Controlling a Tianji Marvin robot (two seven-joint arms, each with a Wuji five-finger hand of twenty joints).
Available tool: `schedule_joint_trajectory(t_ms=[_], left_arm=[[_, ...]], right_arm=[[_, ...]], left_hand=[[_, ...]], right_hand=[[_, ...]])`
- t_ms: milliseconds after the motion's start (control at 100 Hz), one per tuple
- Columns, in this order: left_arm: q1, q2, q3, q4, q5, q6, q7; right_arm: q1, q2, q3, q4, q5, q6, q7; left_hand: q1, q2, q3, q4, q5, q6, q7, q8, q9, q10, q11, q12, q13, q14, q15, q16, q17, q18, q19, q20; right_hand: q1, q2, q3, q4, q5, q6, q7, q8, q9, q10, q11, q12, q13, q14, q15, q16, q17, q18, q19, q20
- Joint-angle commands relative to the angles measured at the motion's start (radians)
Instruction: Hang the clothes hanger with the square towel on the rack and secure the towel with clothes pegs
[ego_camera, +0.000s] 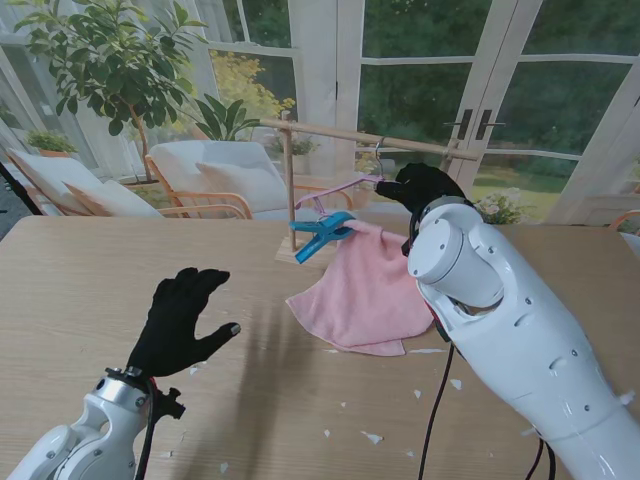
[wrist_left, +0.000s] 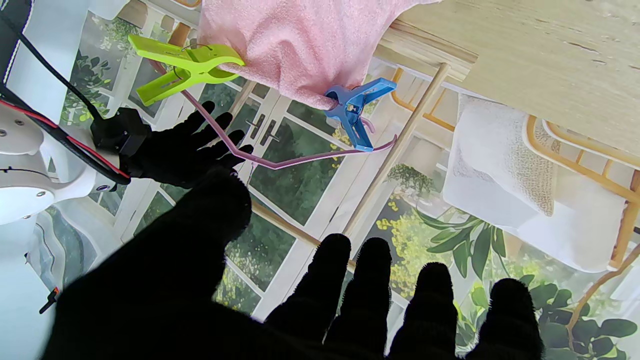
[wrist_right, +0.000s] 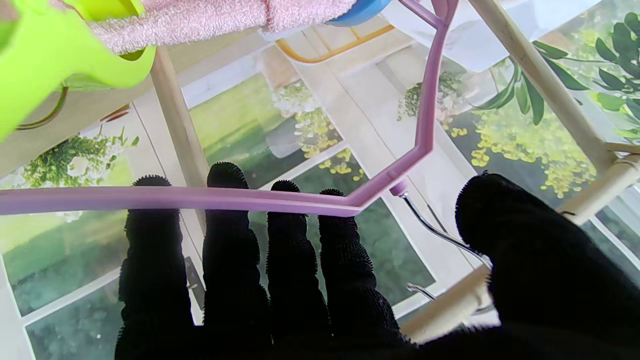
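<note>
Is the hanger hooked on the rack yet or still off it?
On. The hanger's metal hook curls over the rack's wooden rail.

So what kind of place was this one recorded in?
Probably a sunroom or conservatory-style home room: glazed doors facing a green garden, cushioned rattan chairs, and a leafy potted tree behind the wooden table where the small drying rack stands.
</note>
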Motion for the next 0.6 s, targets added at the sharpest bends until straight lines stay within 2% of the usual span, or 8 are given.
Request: schedule_joint_trajectory(t_ms=[0, 180, 290, 450, 460, 590], left_arm=[[0.001, 0.000, 0.003, -0.003, -0.002, 0.005, -0.019], [-0.001, 0.001, 0.007, -0.001, 0.001, 0.005, -0.019], [-0.005, 0.001, 0.011, -0.001, -0.002, 0.007, -0.024], [-0.011, 0.002, 0.018, 0.001, -0.002, 0.008, -0.025], [-0.011, 0.002, 0.019, 0.001, -0.002, 0.008, -0.026], [-0.013, 0.002, 0.021, 0.003, -0.003, 0.007, -0.025]], right_arm=[[-0.019, -0.002, -0.002, -0.036, -0.008, 0.012, 0.018], [-0.056, 0.009, 0.003, -0.098, -0.056, 0.033, 0.037], [-0.079, 0.011, 0.009, -0.123, -0.074, 0.026, 0.037], [-0.108, 0.010, 0.014, -0.147, -0.097, 0.012, 0.023], [-0.110, 0.010, 0.014, -0.149, -0.099, 0.010, 0.022], [-0.136, 0.007, 0.015, -0.170, -0.131, -0.002, 0.002]], left_hand=[[-0.007, -0.010, 0.024, -0.005, 0.010, 0.007, 0.001, -0.015, -0.001, -0.003, 0.007, 0.006, -0.001, -0.003, -0.007, 0.013, -0.015, -0.008, -0.001, 0.012], [-0.009, -0.009, 0.025, -0.005, 0.012, 0.009, -0.001, -0.016, -0.001, -0.004, 0.006, 0.005, -0.001, -0.003, -0.007, 0.011, -0.015, -0.005, -0.003, 0.010], [-0.009, -0.009, 0.026, -0.005, 0.012, 0.009, -0.003, -0.017, -0.002, -0.003, 0.004, 0.003, -0.002, -0.004, -0.008, 0.010, -0.014, -0.005, -0.003, 0.010], [-0.008, -0.008, 0.026, -0.005, 0.012, 0.010, -0.005, -0.018, -0.002, -0.005, 0.004, 0.003, -0.001, -0.003, -0.008, 0.009, -0.014, -0.006, -0.005, 0.007], [-0.008, -0.010, 0.026, -0.005, 0.012, 0.010, -0.005, -0.018, -0.004, 0.007, 0.002, 0.002, -0.001, -0.003, -0.008, 0.009, -0.014, -0.005, -0.005, 0.007], [-0.008, -0.010, 0.026, -0.005, 0.013, 0.009, -0.006, -0.019, -0.001, -0.003, 0.003, 0.002, -0.001, -0.003, -0.007, 0.008, -0.013, -0.005, -0.006, 0.005]], right_hand=[[-0.017, 0.021, -0.026, -0.047, -0.028, 0.010, 0.006, -0.015, -0.017, -0.010, 0.019, 0.009, -0.018, 0.001, 0.015, 0.013, 0.009, 0.021, 0.023, 0.332], [-0.010, 0.041, -0.042, -0.046, -0.040, 0.013, -0.002, -0.021, -0.037, -0.007, 0.007, 0.003, -0.045, 0.008, 0.004, 0.010, -0.016, 0.027, 0.010, 0.333], [0.001, 0.055, -0.068, -0.041, -0.046, 0.021, -0.018, -0.034, -0.046, 0.002, -0.017, -0.009, -0.065, 0.015, -0.044, -0.018, -0.042, 0.039, -0.047, 0.311], [0.007, 0.063, -0.078, -0.037, -0.061, 0.050, -0.065, -0.088, -0.060, 0.031, -0.117, -0.052, -0.124, 0.024, -0.137, -0.101, -0.100, 0.047, -0.160, 0.248], [0.007, 0.064, -0.078, -0.037, -0.063, 0.052, -0.067, -0.091, -0.062, 0.032, -0.121, -0.054, -0.127, 0.024, -0.140, -0.105, -0.103, 0.047, -0.165, 0.245], [0.006, 0.069, -0.080, -0.037, -0.073, 0.051, -0.068, -0.100, -0.067, 0.031, -0.132, -0.058, -0.132, 0.032, -0.134, -0.109, -0.107, 0.054, -0.174, 0.239]])
